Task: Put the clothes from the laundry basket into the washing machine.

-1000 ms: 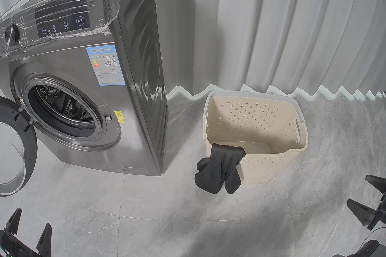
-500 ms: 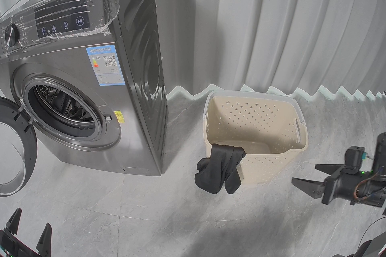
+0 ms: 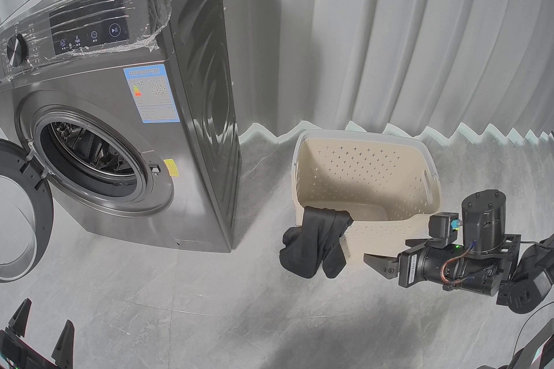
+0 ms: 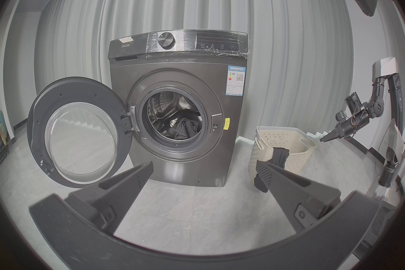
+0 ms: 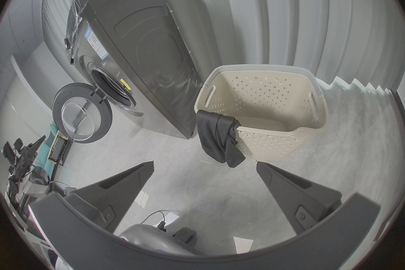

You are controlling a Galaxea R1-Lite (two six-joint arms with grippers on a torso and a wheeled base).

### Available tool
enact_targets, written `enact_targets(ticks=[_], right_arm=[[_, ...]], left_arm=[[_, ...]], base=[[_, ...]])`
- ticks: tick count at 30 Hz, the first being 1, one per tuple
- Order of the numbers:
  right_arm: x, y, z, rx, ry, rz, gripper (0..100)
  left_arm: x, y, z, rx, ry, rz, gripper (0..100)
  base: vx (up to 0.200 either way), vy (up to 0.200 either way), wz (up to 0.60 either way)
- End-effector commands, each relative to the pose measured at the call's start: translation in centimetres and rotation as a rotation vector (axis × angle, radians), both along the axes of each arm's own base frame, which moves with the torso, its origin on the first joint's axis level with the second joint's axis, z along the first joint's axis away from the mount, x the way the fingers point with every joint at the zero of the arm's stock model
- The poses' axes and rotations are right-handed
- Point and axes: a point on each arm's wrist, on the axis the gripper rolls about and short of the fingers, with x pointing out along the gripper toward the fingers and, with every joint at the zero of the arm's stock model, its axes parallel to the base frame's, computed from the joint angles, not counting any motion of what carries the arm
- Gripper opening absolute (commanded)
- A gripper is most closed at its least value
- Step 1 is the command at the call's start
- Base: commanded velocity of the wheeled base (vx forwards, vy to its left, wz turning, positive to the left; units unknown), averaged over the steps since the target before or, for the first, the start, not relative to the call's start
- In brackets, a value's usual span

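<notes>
Right end effector [image 3: 388, 252] swung in leftward, open wide and empty, nearing black garment [image 3: 314, 242] draped over laundry basket [image 3: 369, 134] near-left rim; grasp looked next. Left end effector [image 3: 41, 325] open, empty.

The head view looked forward and down from high up, with the washing machine [image 3: 190, 99] on its left and the laundry basket [image 3: 369, 174] on its right. The left wrist view sat low and farther back, squarely facing the machine's door [image 4: 76, 131]. The right wrist view angled down, nearest the basket. All three shared machine, basket and the dark garment [image 3: 314, 243] over its rim.
</notes>
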Motion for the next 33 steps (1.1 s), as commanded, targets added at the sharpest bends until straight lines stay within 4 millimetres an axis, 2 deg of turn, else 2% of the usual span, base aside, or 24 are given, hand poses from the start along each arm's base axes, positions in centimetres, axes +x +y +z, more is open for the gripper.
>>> enact_targets(ticks=[1,6,11,15,20,28,33], right_arm=[[0.9,0.7,-1.2,-0.020,0.030,0.002,100],[1.3,1.2,-1.9,-0.027,0.048,0.002,100],[2.2,2.1,-3.8,-0.046,0.109,-0.033,100],[3.1,3.2,-4.3,-0.005,0.095,-0.052,100],[4.6,4.3,-6.1,-0.005,0.123,-0.060,100],[6.5,5.7,-7.7,-0.002,0.136,-0.095,100],[7.8,6.7,-9.7,-0.019,0.153,-0.115,100]], left_arm=[[0.0,0.0,-0.5,-0.001,0.000,0.000,100],[0.0,0.0,-0.5,-0.001,0.000,0.000,100],[0.0,0.0,-0.5,-0.001,0.000,0.000,100],[0.0,0.0,-0.5,-0.001,0.000,0.000,100],[0.0,0.0,-0.5,-0.001,0.000,0.000,100],[0.0,0.0,-0.5,-0.001,0.000,0.000,100],[0.0,0.0,-0.5,-0.001,0.000,0.000,100]], base=[[0.000,0.000,0.00],[0.000,0.000,0.00],[0.120,0.000,0.00],[0.000,0.000,0.00],[0.000,0.000,0.00],[0.000,0.000,0.00],[0.000,0.000,0.00]])
